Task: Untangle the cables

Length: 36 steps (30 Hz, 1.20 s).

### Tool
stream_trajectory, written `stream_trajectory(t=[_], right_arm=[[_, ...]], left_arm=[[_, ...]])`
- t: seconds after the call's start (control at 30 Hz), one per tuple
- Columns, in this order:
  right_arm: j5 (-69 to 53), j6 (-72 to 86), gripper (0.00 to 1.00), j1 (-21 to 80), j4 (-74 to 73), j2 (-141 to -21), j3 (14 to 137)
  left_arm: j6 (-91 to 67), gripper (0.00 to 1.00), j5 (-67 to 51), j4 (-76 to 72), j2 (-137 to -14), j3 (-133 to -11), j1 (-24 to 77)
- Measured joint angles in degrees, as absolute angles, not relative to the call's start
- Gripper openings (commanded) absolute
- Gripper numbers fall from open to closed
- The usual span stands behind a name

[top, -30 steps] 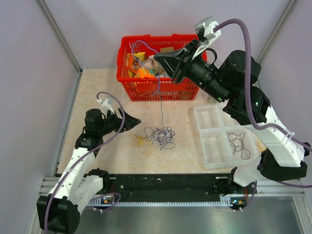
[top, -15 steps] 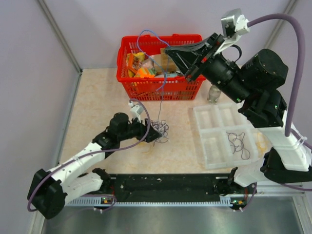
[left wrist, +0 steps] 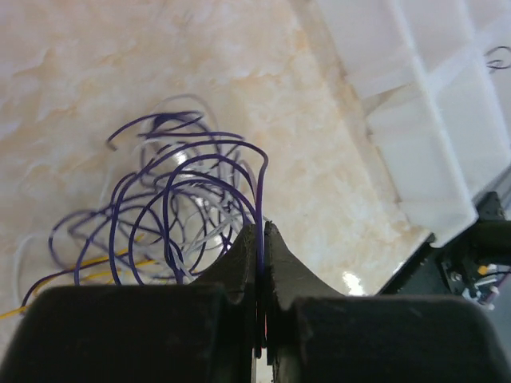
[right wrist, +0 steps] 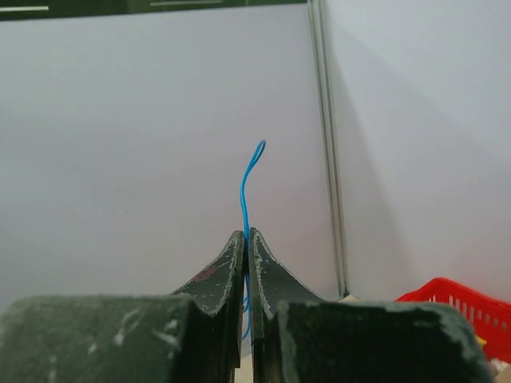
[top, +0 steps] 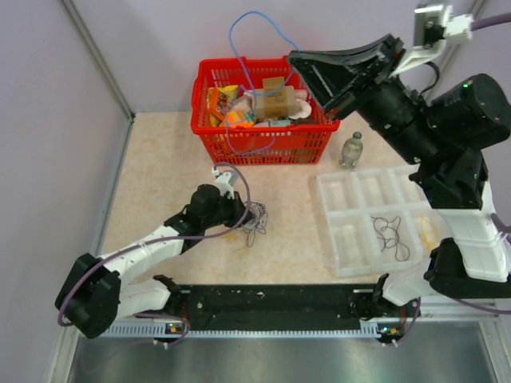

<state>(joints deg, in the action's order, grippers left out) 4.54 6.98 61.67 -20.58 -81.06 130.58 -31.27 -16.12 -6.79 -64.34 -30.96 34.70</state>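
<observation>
Top external view: the left gripper (top: 246, 215) is reaching low over the pale stone-look table (top: 160, 159) and is pinching the small tangle of thin purple, white and yellow cables (top: 257, 222) lying near the middle. The right gripper (top: 299, 62) is hanging high above the red plastic basket (top: 247, 144) full of packets, and a long thin blue cable (top: 239, 32) is looping over the basket to its closed fingers. A small clear bottle (top: 351, 150) is standing beside the basket, and one dark loose cable (top: 389, 234) is lying in one compartment of a clear plastic tray (top: 351, 239). Left wrist view: the two black fingers are squeezing tight on one dark purple strand (left wrist: 260, 183) at the edge of the tangle, with white and yellow strands lying behind it on the table. Right wrist view: the fingers are pressing together on the blue cable, which is sticking up past the tips in front of a pale wall (right wrist: 120, 120).
</observation>
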Motion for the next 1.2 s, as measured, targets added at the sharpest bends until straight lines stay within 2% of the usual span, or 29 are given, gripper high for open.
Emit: stream_trajectory(t=[0.13,0.2,0.23,0.3,0.43,0.67,0.83,1.03,1.2], right_arm=[[4.5,5.7,0.00,61.7,-18.6,-81.0,134.6],[4.7,4.9,0.00,61.7,-17.5,-80.0,135.0],[5.0,4.4,0.00,61.7,-17.0,-79.0,134.2],[6.5,3.4,0.00,61.7,-16.4,-75.7,129.7],[12.0,1.2,0.00,61.7,-16.5,-66.7,115.2],[25.9,-2.5,0.00,61.7,-24.5,-55.8,100.8],[37.1,-3.3,0.00,61.7,-31.7,-47.9,95.6],[50.5,-2.1,0.00,61.7,-38.0,-37.0,88.7],[57.0,-3.8,0.00,61.6,-36.1,-38.9,86.2]], left_arm=[[-31.9,0.02,-11.4,-4.1,-68.0,-30.7,34.5],[-32.3,0.16,-9.7,-2.0,-68.6,-30.7,34.4],[-32.5,0.20,-9.1,-1.1,-68.5,-30.7,34.3],[-32.6,0.24,-7.8,0.7,-67.1,-30.7,34.2],[-31.7,0.27,-5.1,5.8,-60.0,-31.7,34.1],[-28.5,0.52,-2.6,11.4,-50.3,-34.8,34.1],[-27.6,0.56,-3.7,14.5,-47.8,-34.9,34.1],[-26.3,0.56,-5.6,16.9,-47.3,-37.2,34.1],[-25.9,0.56,-8.1,16.7,-47.3,-38.6,34.1]])
